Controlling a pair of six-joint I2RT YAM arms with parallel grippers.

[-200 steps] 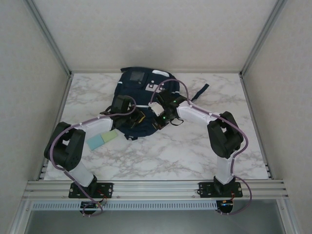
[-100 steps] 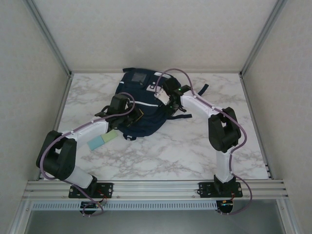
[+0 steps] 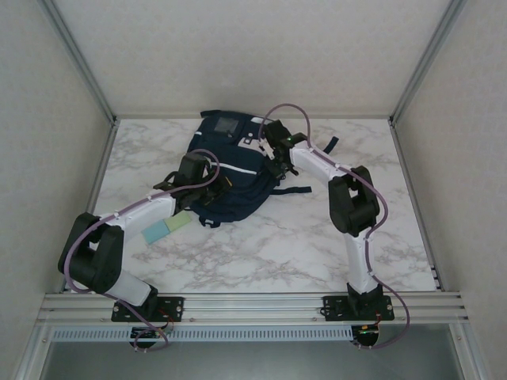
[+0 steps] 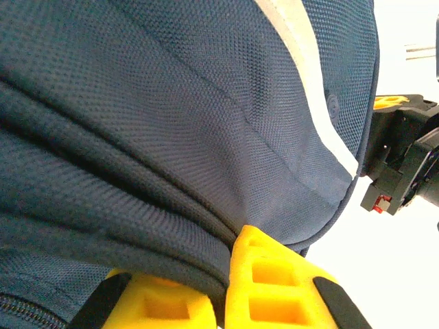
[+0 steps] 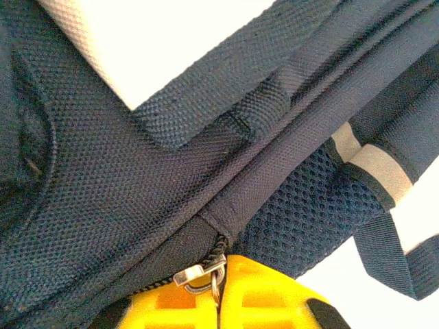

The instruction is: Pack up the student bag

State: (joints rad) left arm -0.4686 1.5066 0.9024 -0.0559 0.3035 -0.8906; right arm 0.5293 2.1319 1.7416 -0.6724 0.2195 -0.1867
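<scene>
Bag (image 3: 238, 190) at upper centre of overhead frame, on marble counter (image 3: 301, 237). Left jaws clenched on a fold of its fabric, right jaws clenched on zipper pull (image 5: 199, 273) at its right edge.

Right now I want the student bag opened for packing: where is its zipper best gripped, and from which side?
Grip the small metal pull tab across its flat faces. It sticks out at the zipper's end on the student bag, beside the mesh strap, so come from the side facing the right arm. The right gripper sits there, apparently closed on the pull's ring.
</scene>
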